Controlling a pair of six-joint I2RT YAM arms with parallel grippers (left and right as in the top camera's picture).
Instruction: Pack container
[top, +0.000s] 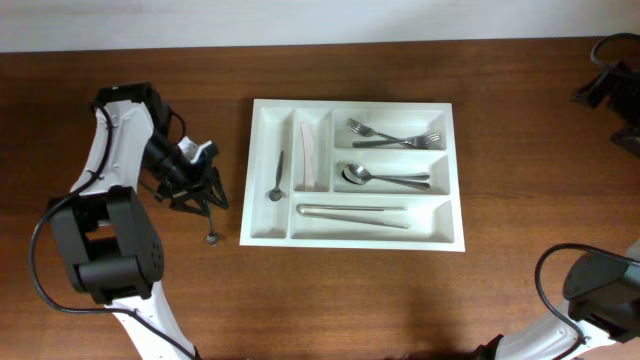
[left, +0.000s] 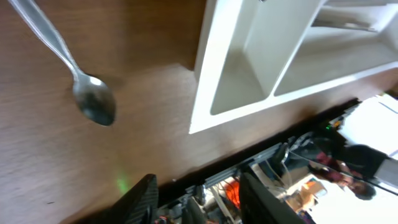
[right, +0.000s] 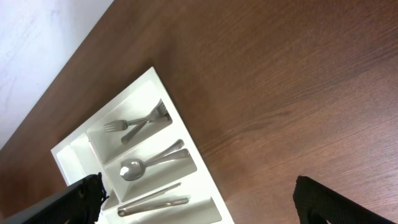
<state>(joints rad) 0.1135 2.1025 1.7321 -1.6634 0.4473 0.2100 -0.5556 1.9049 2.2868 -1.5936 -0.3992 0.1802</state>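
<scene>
At lower left of the overhead frame, left gripper (left: 199, 186), fingers parted and empty, hovering by a loose spoon (top: 212, 237) on the desk. Just right of it, centre frame, the container (top: 360, 244); spoon handle pointing up-frame, alongside the near wall. Well apart, right gripper (right: 199, 202), wide open, empty.

Overhead cam: fixed above, table (top: 400, 300) viewed straight down, whole tray (top: 350, 243) framed at mid range. L wrist cam: held low, tray (left: 208, 74) corner seen close, obliquely. R wrist cam: held high, most of tray (right: 118, 98) seen from afar, tilted. Tray shared by all views.
</scene>
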